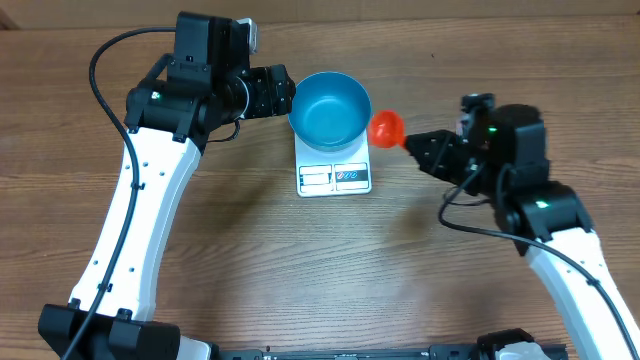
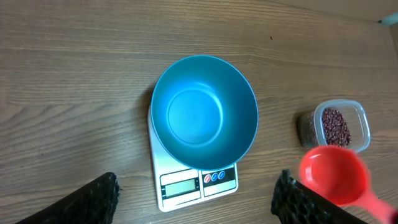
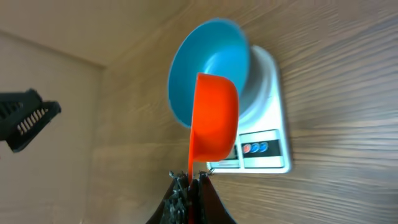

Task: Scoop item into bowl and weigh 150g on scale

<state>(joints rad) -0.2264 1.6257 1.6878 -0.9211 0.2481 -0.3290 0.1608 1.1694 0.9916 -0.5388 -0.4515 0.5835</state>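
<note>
Red-brown beans (image 2: 336, 126) are contained in a clear tub (image 2: 359, 117), apart from the blue bowl (image 1: 330, 106) seated on the white scale (image 1: 334, 177), whose panel lettering is illegible. An orange-red scoop (image 1: 386, 128) is clamped by its handle in the right gripper (image 1: 412, 143); the left gripper (image 1: 283, 95) is spread wide, empty.

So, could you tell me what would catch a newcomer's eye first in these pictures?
The empty blue bowl sitting on the white scale mid-table stands out first. Next comes the orange-red scoop gripped by the right end effector beside the bowl. Dark beans lie in a clear tub nearby.
</note>
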